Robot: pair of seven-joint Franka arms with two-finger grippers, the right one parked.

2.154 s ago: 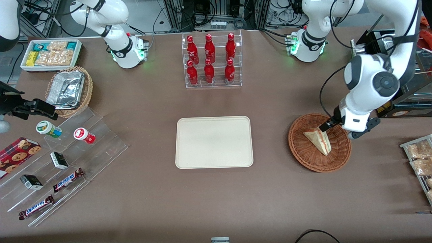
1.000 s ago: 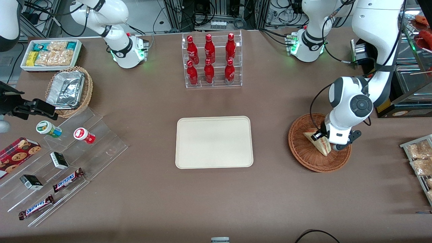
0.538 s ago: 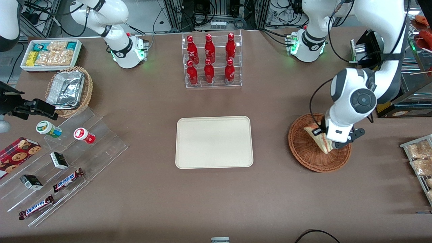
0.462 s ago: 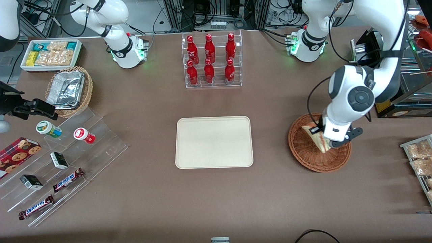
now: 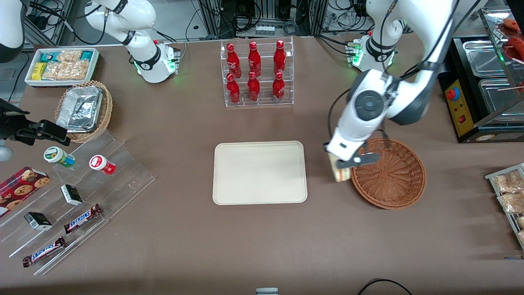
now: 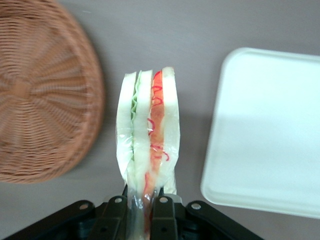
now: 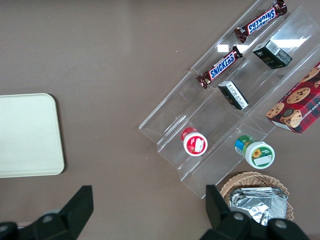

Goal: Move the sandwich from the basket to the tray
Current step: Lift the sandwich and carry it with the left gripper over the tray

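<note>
My left gripper [image 5: 342,164] [image 6: 140,200] is shut on the sandwich [image 6: 147,135], a white bread wedge in clear wrap with red and green filling. In the front view the sandwich [image 5: 340,173] hangs in the air above the bare table, between the reddish-brown wicker basket [image 5: 389,174] and the cream tray [image 5: 259,172]. The basket [image 6: 42,100] holds nothing now. The tray [image 6: 270,130] lies flat with nothing on it.
A clear rack of red bottles [image 5: 256,73] stands farther from the front camera than the tray. Toward the parked arm's end lie a tan basket with foil containers [image 5: 84,108], a white snack bin [image 5: 61,65] and clear steps with snacks [image 5: 77,196]. Packaged snacks [image 5: 509,192] sit at the working arm's end.
The gripper closed on the sandwich in the basket, lifted it out and carried it sideways past the basket's rim toward the tray. The basket is left bare.
</note>
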